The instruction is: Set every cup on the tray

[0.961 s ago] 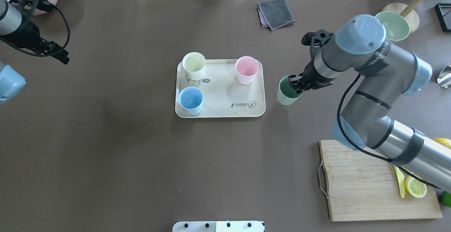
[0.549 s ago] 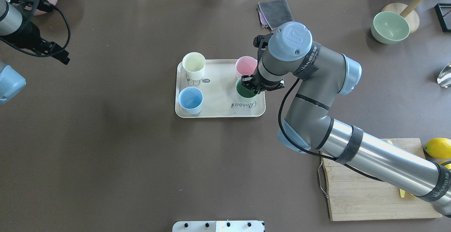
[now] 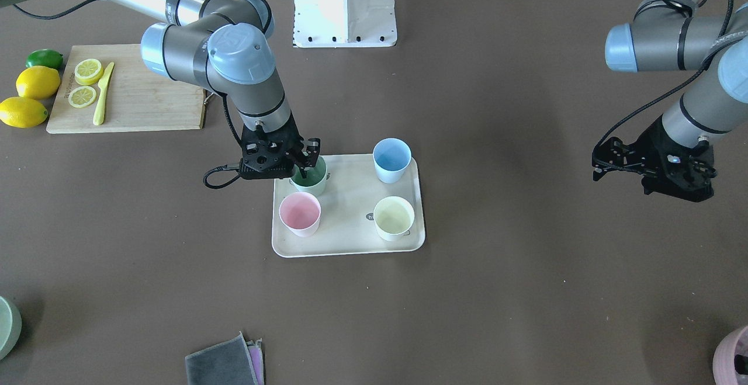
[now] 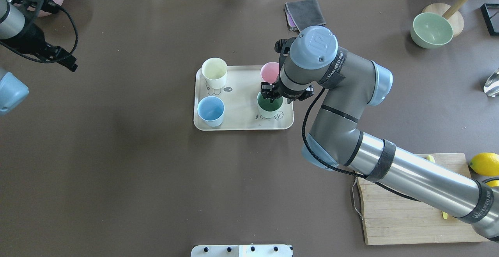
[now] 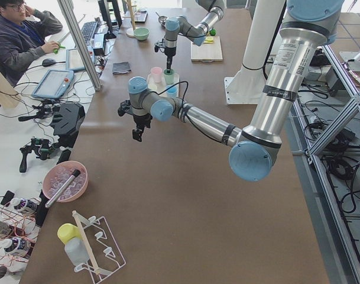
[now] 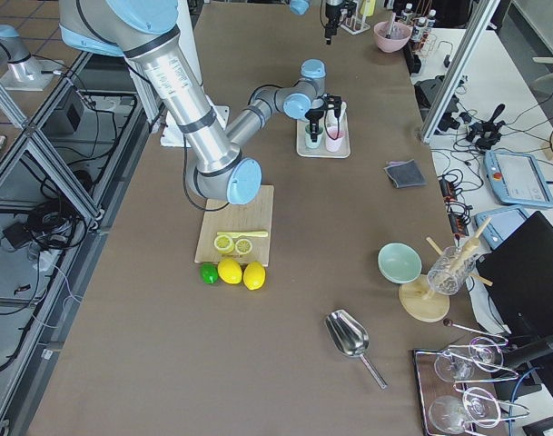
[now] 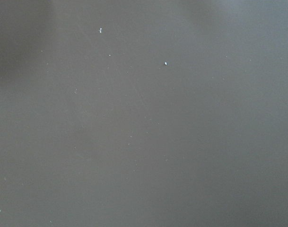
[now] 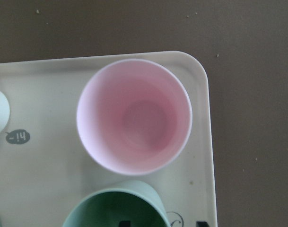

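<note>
The cream tray (image 4: 241, 97) lies mid-table and also shows in the front-facing view (image 3: 350, 227). On it stand a pink cup (image 4: 268, 71), a pale yellow cup (image 4: 214, 73) and a blue cup (image 4: 211, 110). My right gripper (image 4: 271, 94) is opening at the rim of a green cup (image 4: 269, 109). The cup stands upright at the tray's corner over the "Rabbit" lettering, next to the pink cup (image 8: 134, 116). The green cup (image 3: 310, 179) touches the tray. My left gripper (image 3: 605, 162) hovers far off; I cannot tell if it is open or shut.
A wooden cutting board (image 4: 405, 214) with lemon slices and a knife lies by the right arm's base, with whole lemons (image 3: 35, 81) beside it. A green bowl (image 4: 432, 30), a folded grey cloth (image 4: 306, 13) and a pink bowl (image 3: 733, 361) sit along the far side.
My right arm carried the green cup leftward from beside the tray to over it, then brought it down next to the pink cup. The left arm has not moved.
</note>
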